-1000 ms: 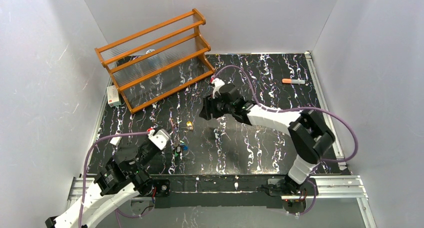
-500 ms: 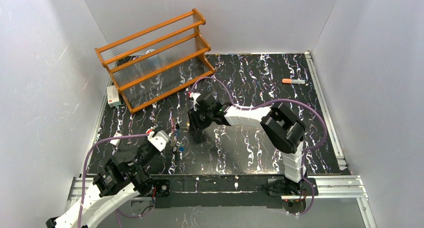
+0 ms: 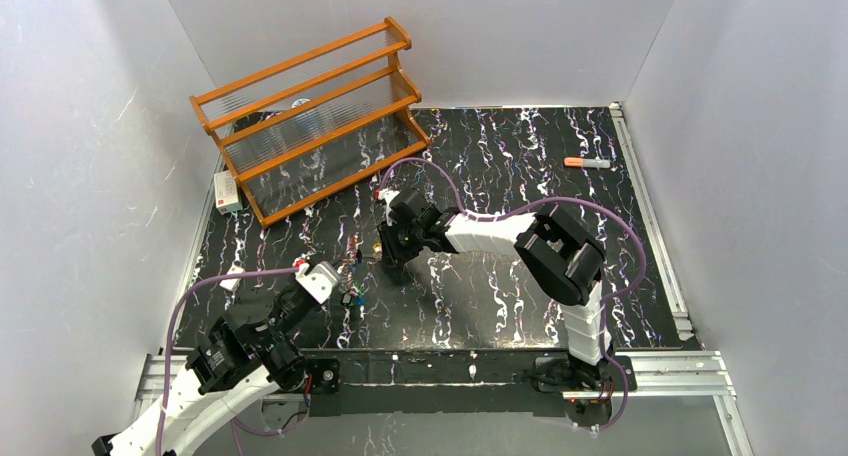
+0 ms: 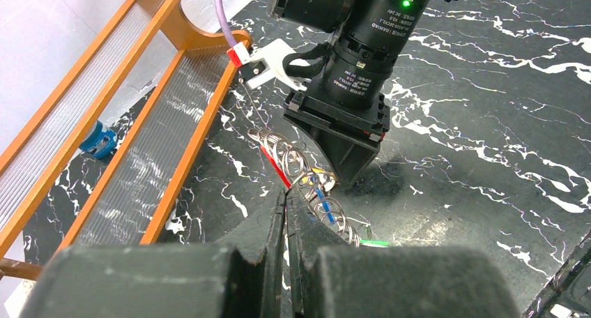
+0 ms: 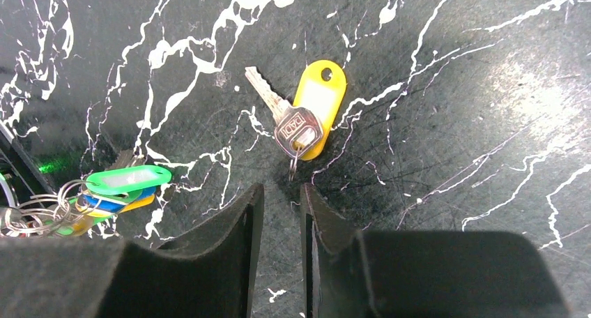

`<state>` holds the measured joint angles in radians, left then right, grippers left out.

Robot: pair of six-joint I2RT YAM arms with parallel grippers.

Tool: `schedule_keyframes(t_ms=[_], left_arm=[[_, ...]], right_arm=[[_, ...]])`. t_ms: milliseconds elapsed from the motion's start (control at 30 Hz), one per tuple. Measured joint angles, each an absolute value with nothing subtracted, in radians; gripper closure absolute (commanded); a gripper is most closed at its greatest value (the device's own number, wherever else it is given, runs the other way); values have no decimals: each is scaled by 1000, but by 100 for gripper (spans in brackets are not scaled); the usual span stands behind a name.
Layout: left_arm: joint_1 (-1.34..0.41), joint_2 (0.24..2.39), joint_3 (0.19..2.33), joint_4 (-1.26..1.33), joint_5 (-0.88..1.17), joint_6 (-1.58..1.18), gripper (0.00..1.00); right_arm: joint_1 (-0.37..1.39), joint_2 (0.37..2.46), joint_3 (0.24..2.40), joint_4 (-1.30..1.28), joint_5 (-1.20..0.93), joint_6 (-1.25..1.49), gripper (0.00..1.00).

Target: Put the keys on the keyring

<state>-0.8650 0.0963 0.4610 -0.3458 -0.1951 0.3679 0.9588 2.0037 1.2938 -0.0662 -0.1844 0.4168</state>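
Observation:
My left gripper (image 4: pixel 286 192) is shut on the keyring (image 4: pixel 275 166), pinching its red arc well above the table. Several wire loops and blue, yellow and green tags (image 4: pixel 373 243) hang from it. In the top view this bunch (image 3: pixel 350 276) sits between the two arms. A loose silver key (image 5: pixel 296 126) with a yellow tag (image 5: pixel 322 98) lies flat on the table. My right gripper (image 5: pixel 280 190) points down at it, fingertips just short of its small ring. The jaws stand narrowly apart with nothing between them. The green tag (image 5: pixel 125 180) of the held bunch shows at the left of the right wrist view.
An orange wooden rack (image 3: pixel 310 116) lies tilted at the back left, with a small box (image 3: pixel 228 191) beside it. An orange-capped marker (image 3: pixel 587 162) lies at the back right. White walls close the table on three sides.
The right arm swung left and down from the table's middle to the yellow-tagged key, and its jaws narrowed. The left arm and the keyring stayed where they were.

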Motion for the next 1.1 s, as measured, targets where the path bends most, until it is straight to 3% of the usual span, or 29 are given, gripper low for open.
schedule_keyframes(t_ms=[267, 600, 1100], left_arm=[[-865, 96, 461, -345, -183, 375, 100], [-865, 98, 461, -345, -167, 383, 100], [-865, 125, 461, -344, -159, 382, 100]], right_arm=[[958, 2006, 1294, -43, -162, 421, 67], [958, 2017, 1295, -41, -149, 419, 98], [940, 1941, 1204, 44, -164, 394, 99]])
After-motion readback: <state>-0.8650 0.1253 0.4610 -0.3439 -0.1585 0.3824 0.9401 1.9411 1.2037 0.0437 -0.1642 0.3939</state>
